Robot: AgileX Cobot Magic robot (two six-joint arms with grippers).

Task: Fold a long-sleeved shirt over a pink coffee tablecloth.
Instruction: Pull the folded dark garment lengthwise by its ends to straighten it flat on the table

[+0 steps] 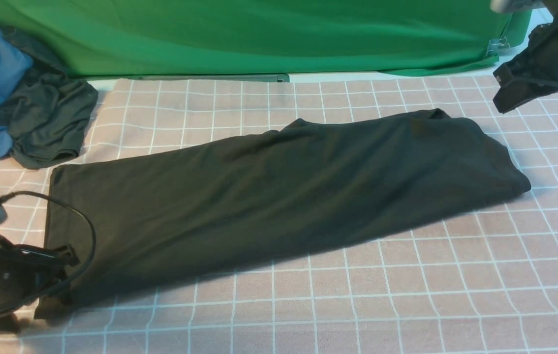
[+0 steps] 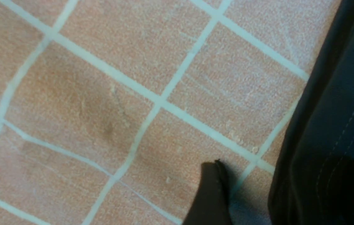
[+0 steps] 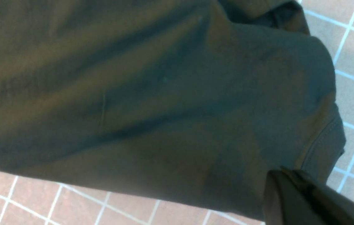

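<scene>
**Here, left claw (image 1: 60, 278) gaping, right claw (image 1: 503, 101) pressed together**

The left claw is pinching nothing at the long-sleeved shirt's (image 1: 284, 187) hem corner, one fingertip (image 2: 213, 187) touching the pink coffee tablecloth (image 1: 407, 295) just beside the hem. The right claw is hovering near the shirt's opposite end. The shirt is lying flat on the tablecloth.

Your front view is softly and evenly lit from above and the far side. The shirt (image 1: 279, 196) is so dark that its folds barely read, it throws only a thin soft shadow along its near edge onto the cloth (image 1: 407, 295), and the near-left corner is dim and smeared. Both wrist views are out of focus: the left is pale and warm, the right dim with a brownish cast on the shirt.
</scene>
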